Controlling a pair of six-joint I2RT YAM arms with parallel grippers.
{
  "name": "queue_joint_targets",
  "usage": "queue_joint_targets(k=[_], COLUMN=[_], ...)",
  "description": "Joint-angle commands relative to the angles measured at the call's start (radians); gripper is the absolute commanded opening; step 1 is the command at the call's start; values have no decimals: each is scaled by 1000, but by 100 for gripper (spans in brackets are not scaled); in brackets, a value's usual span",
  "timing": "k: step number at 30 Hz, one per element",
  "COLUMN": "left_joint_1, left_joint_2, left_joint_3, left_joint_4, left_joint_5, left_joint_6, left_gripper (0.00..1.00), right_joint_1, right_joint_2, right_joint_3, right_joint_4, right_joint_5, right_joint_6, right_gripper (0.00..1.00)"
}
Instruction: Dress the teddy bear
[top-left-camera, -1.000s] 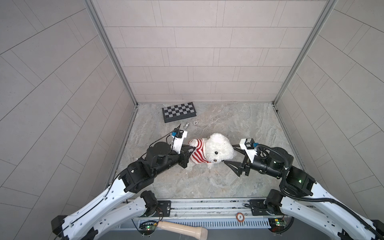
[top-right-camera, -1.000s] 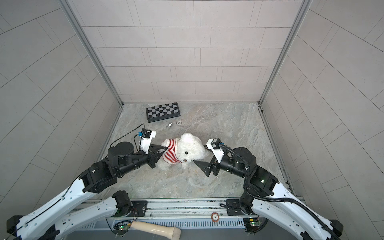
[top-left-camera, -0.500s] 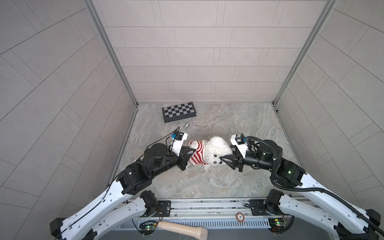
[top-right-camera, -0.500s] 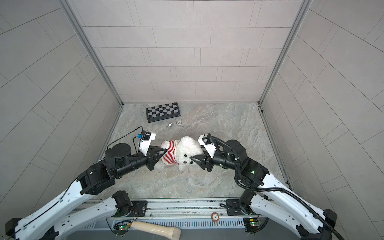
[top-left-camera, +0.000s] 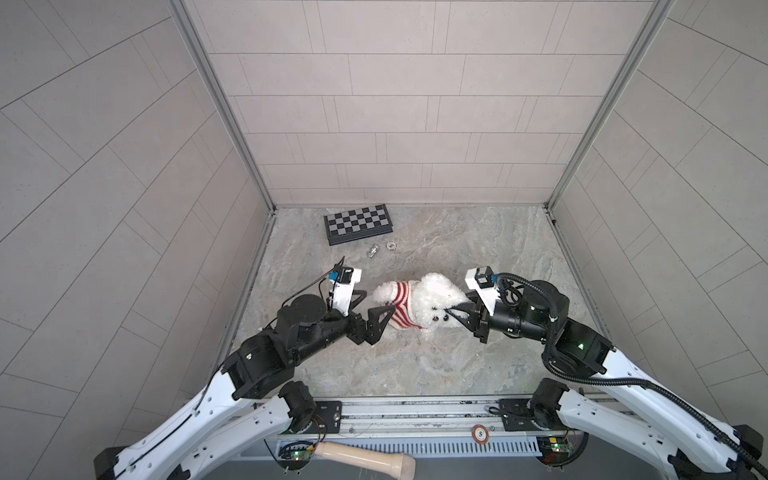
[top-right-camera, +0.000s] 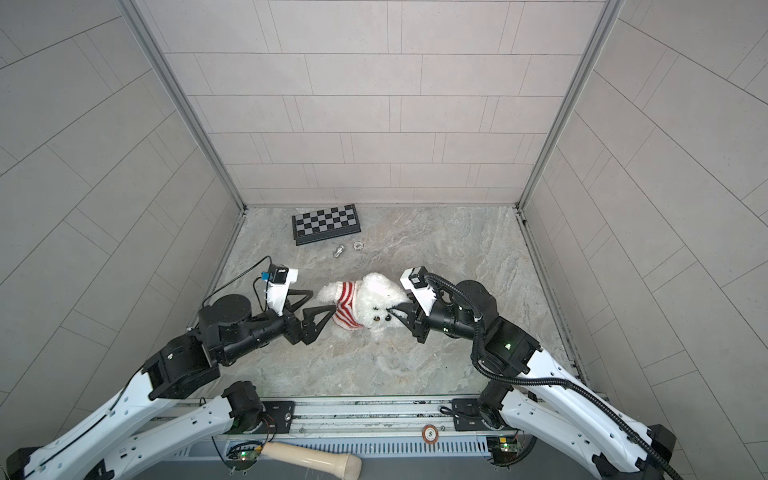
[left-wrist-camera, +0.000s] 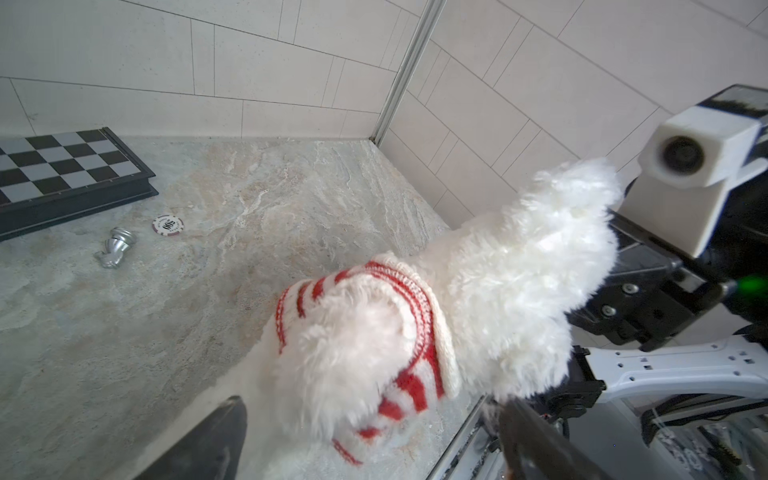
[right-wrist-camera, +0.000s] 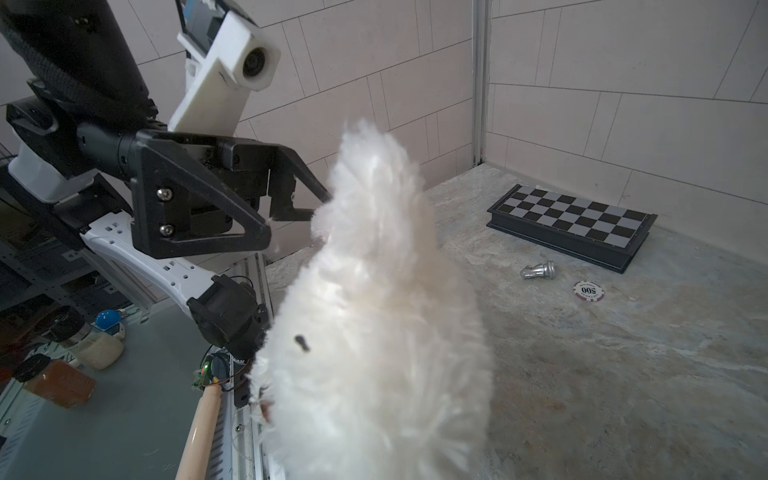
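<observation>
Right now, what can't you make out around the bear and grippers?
- Right gripper fingertips: buried in the teddy bear's fur in both top views; fur fills the right wrist view. Grip unclear.
- Sweater underside: hidden beneath the bear.
- Left gripper: cut off at the left wrist view's edge.

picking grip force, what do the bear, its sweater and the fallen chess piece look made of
Bear: soft white plush, matte, long fluffy fibres. Sweater: knitted yarn, ribbed red and white stitches show. Chess piece: glossy silver, seemingly metal or metallised plastic.
</observation>
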Motion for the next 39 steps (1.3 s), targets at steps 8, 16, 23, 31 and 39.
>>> queue_joint_targets(k=[8, 16, 23, 31, 39], left_joint_1=[2, 3, 4, 2, -12], left_joint_2=[-58, 33, 38, 34, -108], left_joint_3=[-268, -253, -251, -254, -161], left_joint_4=[230, 356, 298, 249, 75], left_joint_5=[137, 114, 32, 24, 77], left_joint_6=[-287, -283, -277, -261, -78], left_gripper=[50, 41, 0, 15, 70], right_joint_1=[-29, -29, -34, -46, -46], right_joint_2=[-10, -7, -21, -40, -16], right_joint_3=[-5, -5, -4, 6, 15], right_joint_4=[131, 134, 132, 128, 65], right_joint_5=[-33, -52, -54, -71, -51], right_joint_6=[27, 39, 37, 45, -2], right_gripper=[4, 0, 0, 0, 0])
